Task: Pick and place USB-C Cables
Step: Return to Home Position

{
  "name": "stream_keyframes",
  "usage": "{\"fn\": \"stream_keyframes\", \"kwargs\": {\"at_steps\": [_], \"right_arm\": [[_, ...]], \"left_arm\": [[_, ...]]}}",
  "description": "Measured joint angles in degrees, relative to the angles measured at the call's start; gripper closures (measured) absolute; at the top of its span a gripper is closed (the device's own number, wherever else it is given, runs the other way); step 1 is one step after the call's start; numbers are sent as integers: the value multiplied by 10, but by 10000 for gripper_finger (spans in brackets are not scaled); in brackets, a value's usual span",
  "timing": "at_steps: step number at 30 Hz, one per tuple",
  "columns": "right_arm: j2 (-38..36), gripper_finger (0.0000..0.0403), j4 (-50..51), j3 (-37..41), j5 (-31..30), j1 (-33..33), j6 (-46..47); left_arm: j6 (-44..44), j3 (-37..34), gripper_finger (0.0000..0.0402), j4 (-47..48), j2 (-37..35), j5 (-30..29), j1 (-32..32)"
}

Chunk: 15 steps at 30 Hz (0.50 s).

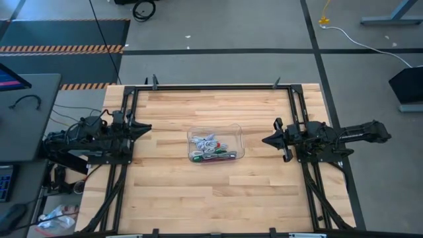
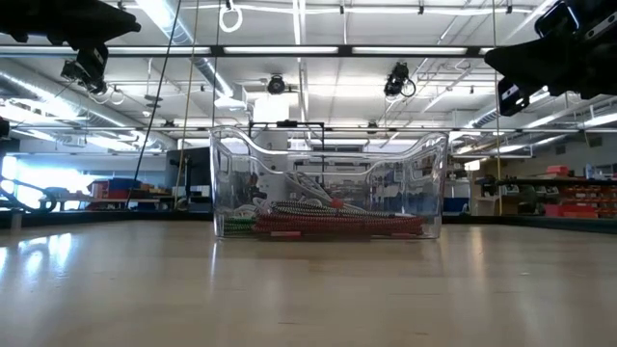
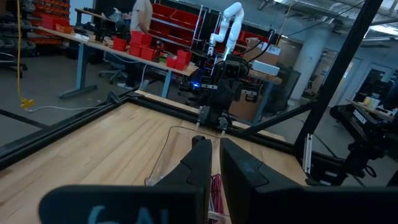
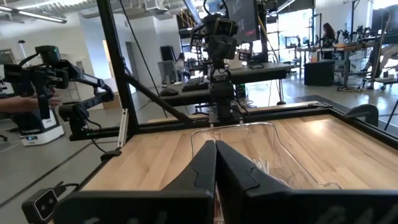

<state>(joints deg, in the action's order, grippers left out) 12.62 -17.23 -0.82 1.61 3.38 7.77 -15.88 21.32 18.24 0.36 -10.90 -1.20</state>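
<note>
You will not find any word, number or brand here that can truly be read. One thing close to writing is a pale marking point(image 3: 104, 214) on the dark body behind the left pincer point(image 3: 214, 143), seen in the left wrist view. It is cut by the picture's edge and too blurred, so you cannot tell its letters.
</note>
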Motion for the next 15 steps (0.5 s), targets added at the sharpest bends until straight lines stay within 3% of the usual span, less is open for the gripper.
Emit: {"fn": "stream_keyframes", "kwargs": {"at_steps": [12, 15], "right_arm": [[0, 391, 0, 0, 0, 0, 0], [0, 391, 0, 0, 0, 0, 0]], "left_arm": [[0, 0, 363, 8, 0, 4, 0], [0, 1, 363, 74, 0, 6, 0]]}}
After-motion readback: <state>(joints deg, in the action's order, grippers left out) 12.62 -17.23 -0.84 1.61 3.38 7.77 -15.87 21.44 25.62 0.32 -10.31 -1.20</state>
